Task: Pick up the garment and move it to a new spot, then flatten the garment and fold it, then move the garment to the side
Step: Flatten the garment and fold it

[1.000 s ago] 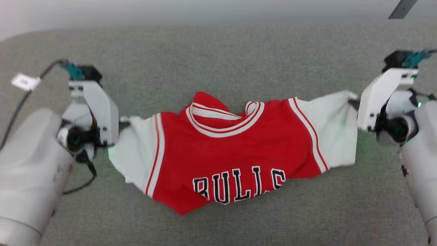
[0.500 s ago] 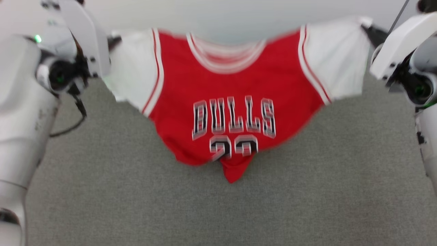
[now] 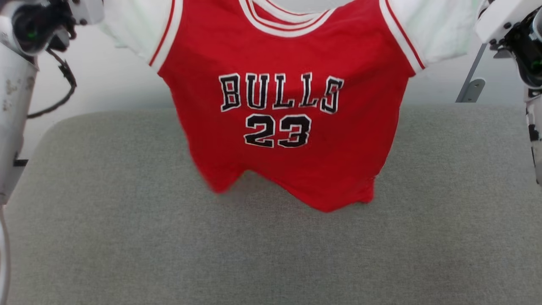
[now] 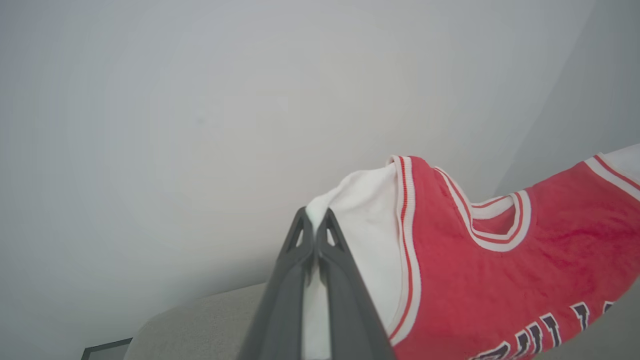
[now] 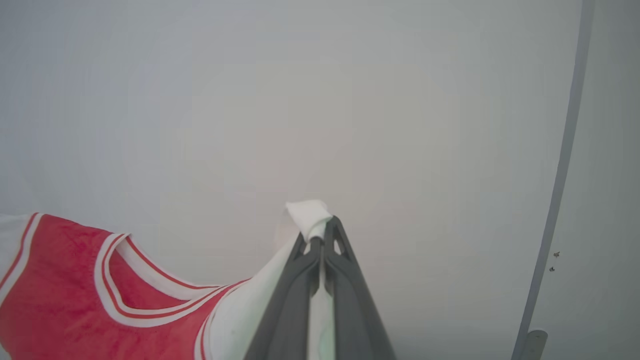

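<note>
- Head view: the garment [image 3: 288, 127], slumped on the grey tabletop [image 3: 127, 237] a second ago, now hangs spread by both sleeves with its hem low over it. The lift is still going on, and there is wide tabletop ahead for laying it down.
- Left wrist view: my left tool [image 4: 315, 225] is clenched on one white sleeve tip.
- Right wrist view: my right tool [image 5: 322, 232] pinches the other sleeve tip, with a grey pole [image 5: 561, 175] well off to one side.
</note>
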Tool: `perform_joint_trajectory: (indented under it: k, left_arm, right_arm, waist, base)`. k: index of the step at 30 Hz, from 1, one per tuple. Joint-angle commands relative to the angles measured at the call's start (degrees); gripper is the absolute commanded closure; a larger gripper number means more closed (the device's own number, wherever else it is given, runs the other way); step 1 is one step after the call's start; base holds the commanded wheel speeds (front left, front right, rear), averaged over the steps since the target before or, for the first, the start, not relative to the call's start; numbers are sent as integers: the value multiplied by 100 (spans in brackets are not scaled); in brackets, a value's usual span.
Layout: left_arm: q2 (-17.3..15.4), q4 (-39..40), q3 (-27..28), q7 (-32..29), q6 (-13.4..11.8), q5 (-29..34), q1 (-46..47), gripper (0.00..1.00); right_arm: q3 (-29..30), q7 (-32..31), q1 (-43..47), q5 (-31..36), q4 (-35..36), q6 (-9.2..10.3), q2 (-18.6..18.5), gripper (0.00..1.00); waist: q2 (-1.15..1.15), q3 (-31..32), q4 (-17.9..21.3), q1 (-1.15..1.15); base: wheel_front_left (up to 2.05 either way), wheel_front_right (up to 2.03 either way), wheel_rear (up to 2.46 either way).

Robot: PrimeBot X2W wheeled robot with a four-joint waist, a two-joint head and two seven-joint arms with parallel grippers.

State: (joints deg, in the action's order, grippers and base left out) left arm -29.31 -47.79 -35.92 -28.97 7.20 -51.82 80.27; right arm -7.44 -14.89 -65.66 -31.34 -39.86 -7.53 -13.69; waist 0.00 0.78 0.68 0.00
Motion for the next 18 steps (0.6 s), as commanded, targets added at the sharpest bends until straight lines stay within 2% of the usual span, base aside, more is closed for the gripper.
perform_joint_trajectory:
  k: [1,6,10,14,18]
  left_arm:
    - [-10,-31,15,35,-32,57,72,100]
    - [34,-115,-23,72,-32,111,254,100]
    - [40,-151,-79,198,-17,177,384,100]
    - [39,-197,-78,520,1,277,690,100]
    - [98,-313,-78,1018,11,446,1085,100]
  right_arm:
    - [3,0,-94,0,1,9,-2,100]
    - [-54,-66,-237,60,-59,9,41,100]
    - [-63,45,-481,244,-178,9,97,100]
    - [-71,446,-914,578,-441,9,205,100]
    - [-124,1140,-1404,1076,-779,9,328,100]
  waist:
    - [0,6,-13,0]
    - [0,-115,-22,0]
    - [0,-498,5,0]
    - [0,-1023,55,0]
    - [0,-1559,76,0]
  base:
    - [0,0,0]
    - [0,0,0]
    - [0,0,0]
    - [0,0,0]
    - [0,0,0]
